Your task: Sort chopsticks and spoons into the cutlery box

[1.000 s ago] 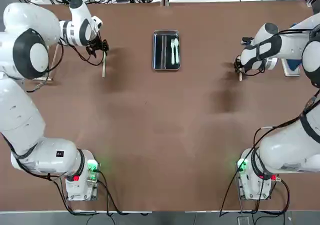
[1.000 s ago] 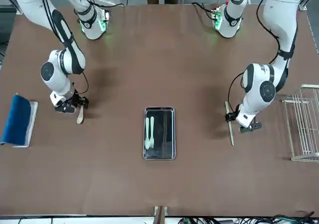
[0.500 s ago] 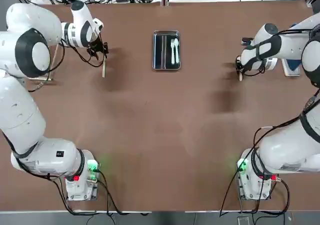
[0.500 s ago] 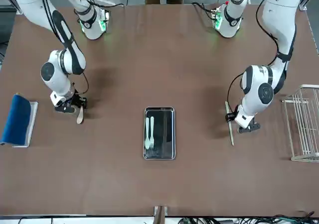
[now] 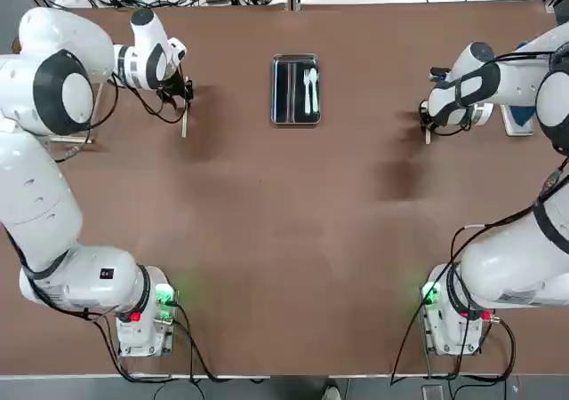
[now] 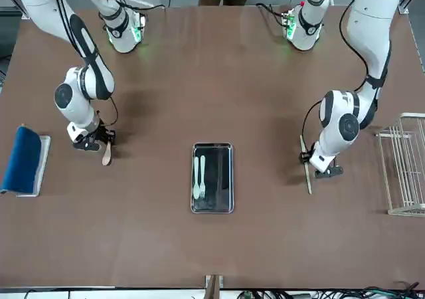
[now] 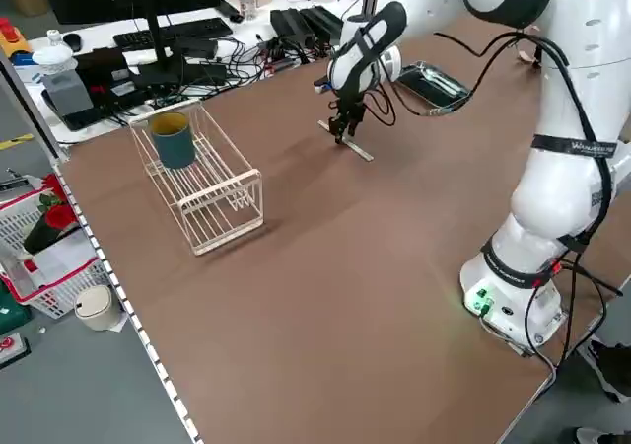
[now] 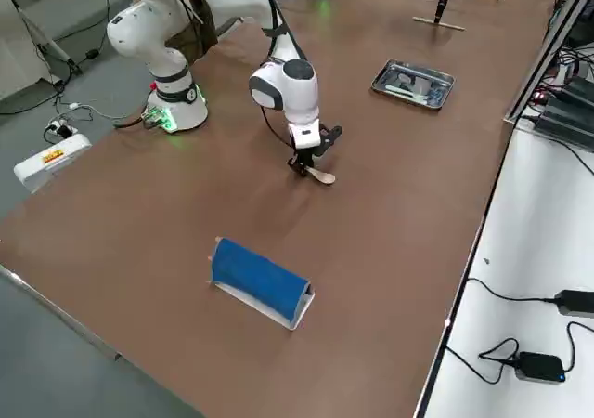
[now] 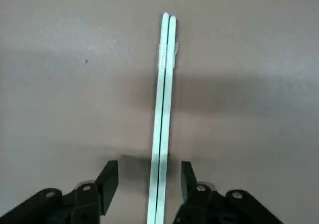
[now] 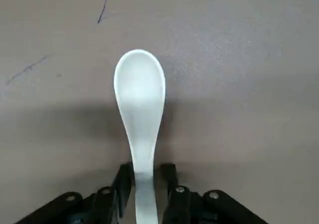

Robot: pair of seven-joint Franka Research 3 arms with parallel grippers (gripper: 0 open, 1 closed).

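The cutlery box (image 5: pixel 295 90) is a shiny metal tray at the far middle of the table, with a white spoon and a white fork lying inside. A pair of chopsticks (image 9: pixel 164 99) rests flat on the table, and my left gripper (image 9: pixel 148 169) straddles its near end, open, with a gap on each side. Seen from above, that gripper (image 5: pixel 181 90) is at the far left. A cream spoon (image 10: pixel 140 89) lies on the table with my right gripper (image 10: pixel 146 171) slightly open around its handle, at the far right (image 5: pixel 428 121).
A white wire rack (image 7: pixel 202 183) holding a teal cup (image 7: pixel 175 140) stands beyond my left arm. A grey tray with a blue object (image 8: pixel 260 279) sits outside my right arm. A wide stretch of bare brown table lies between both grippers and the box.
Both grippers have narrowed their fingers: the right around the spoon's handle, the left around the chopsticks. The left arm's upper links have shifted slightly; spoon and chopsticks have not moved.
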